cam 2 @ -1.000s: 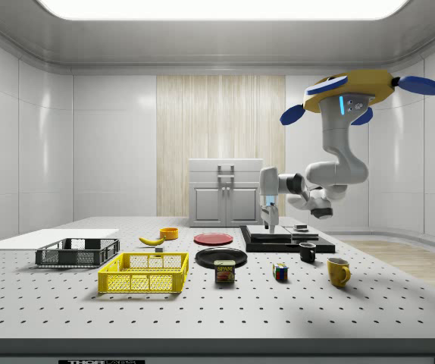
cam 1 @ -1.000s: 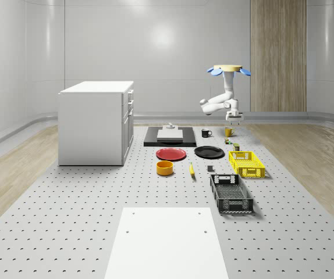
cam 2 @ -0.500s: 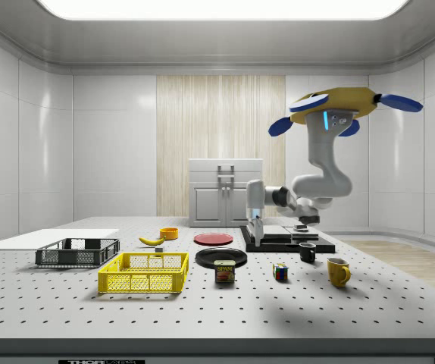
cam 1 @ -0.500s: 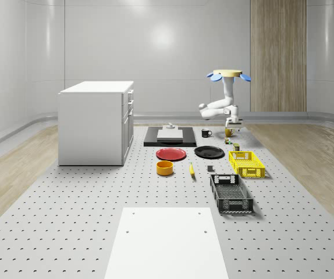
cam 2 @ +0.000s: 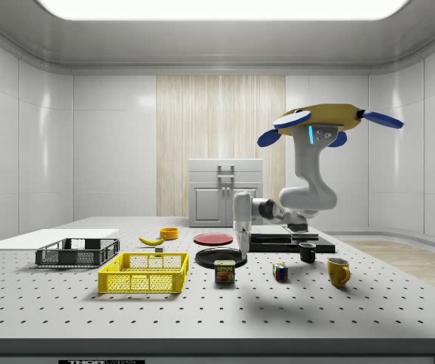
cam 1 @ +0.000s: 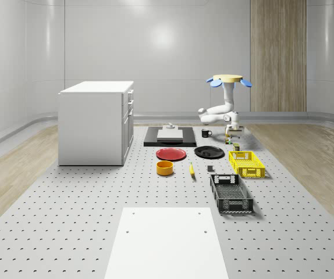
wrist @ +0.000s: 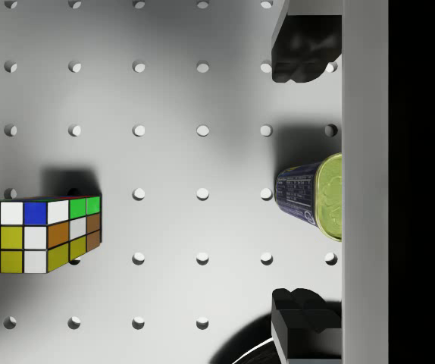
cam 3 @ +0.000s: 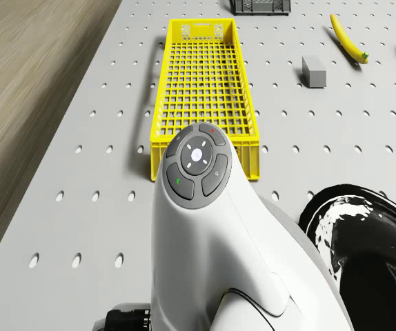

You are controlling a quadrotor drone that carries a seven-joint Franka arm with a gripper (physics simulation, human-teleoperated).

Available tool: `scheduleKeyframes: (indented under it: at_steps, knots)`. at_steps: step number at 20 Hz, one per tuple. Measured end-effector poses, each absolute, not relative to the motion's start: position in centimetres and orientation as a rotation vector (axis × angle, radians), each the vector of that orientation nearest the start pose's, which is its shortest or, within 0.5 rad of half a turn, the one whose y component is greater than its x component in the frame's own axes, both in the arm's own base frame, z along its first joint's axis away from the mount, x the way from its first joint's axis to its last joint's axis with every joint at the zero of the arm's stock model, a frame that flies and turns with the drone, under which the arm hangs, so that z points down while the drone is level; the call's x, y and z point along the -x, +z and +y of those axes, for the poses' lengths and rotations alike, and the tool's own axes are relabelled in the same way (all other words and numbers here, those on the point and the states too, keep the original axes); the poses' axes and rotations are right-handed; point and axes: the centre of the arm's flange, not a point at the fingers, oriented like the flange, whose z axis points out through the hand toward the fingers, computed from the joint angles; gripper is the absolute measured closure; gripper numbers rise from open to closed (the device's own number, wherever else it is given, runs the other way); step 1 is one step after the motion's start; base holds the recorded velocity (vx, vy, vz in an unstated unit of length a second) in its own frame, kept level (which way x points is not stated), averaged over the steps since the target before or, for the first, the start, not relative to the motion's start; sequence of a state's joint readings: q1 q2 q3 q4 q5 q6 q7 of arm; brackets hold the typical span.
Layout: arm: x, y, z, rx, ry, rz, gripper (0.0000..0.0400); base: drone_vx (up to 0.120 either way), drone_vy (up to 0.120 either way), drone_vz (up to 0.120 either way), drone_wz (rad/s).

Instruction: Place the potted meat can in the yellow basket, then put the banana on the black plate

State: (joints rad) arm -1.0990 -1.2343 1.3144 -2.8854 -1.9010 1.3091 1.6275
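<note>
Side view: drone (cam 2: 320, 121) hovers above the counter (cam 2: 202, 303), its claw (cam 2: 242, 241) spread wide and empty, just above the potted meat can (cam 2: 224, 271), which stands just beside the yellow basket (cam 2: 143, 273). Centre the can between the fingers before descending.

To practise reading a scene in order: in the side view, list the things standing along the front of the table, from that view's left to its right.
Black basket → yellow basket → potted meat can → Rubik's cube → yellow mug.
</note>
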Motion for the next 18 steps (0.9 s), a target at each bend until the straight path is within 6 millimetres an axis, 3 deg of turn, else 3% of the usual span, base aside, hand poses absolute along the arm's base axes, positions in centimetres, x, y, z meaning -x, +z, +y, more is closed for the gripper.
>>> scheduleKeyframes:
  at_steps: [10, 12, 18]
  knots:
    - [-30.68, 49.07, -0.01, -0.001, 0.785, -0.002, 0.0, 0.12, 0.0, -0.012, 0.0]
    - [-30.68, 49.07, -0.01, -0.001, 0.785, -0.002, 0.0, 0.12, 0.0, -0.1, 0.0]
    - [-30.68, 49.25, -0.01, -0.001, 0.785, -0.002, 0.0, 0.0, 0.0, -0.02, 0.0]
